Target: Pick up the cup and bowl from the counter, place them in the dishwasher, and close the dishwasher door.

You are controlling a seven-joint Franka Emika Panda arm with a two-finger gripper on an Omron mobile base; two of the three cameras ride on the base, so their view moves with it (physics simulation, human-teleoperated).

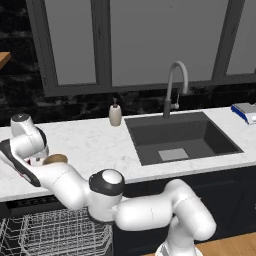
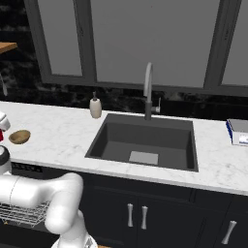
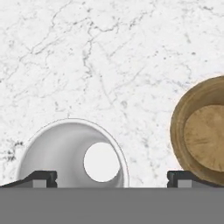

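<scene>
White marble counter (image 3: 109, 57) with the gripper (image 3: 111, 178) spread wide just above the cup (image 3: 74, 153) and the bowl (image 3: 201, 131).

Seen from the hand camera, the cup sits at the lower left of the frame, white inside, open end up; the tan bowl sits at the right edge, near the cup but not touching it; one dark fingertip (image 3: 39, 178) shows at the cup's left side and the other at the bowl's lower left rim; nothing is pinched; in the left base view the arm bends low over the left end of the counter (image 1: 90, 145), and the bowl (image 1: 55, 159) peeks out beside it; the dishwasher (image 1: 55, 230) is at the lower left with its white wire racks showing; in the right base view the bowl (image 2: 19, 136) lies at the left edge of the frame; the dark sink (image 2: 145, 143) is in the middle.
</scene>
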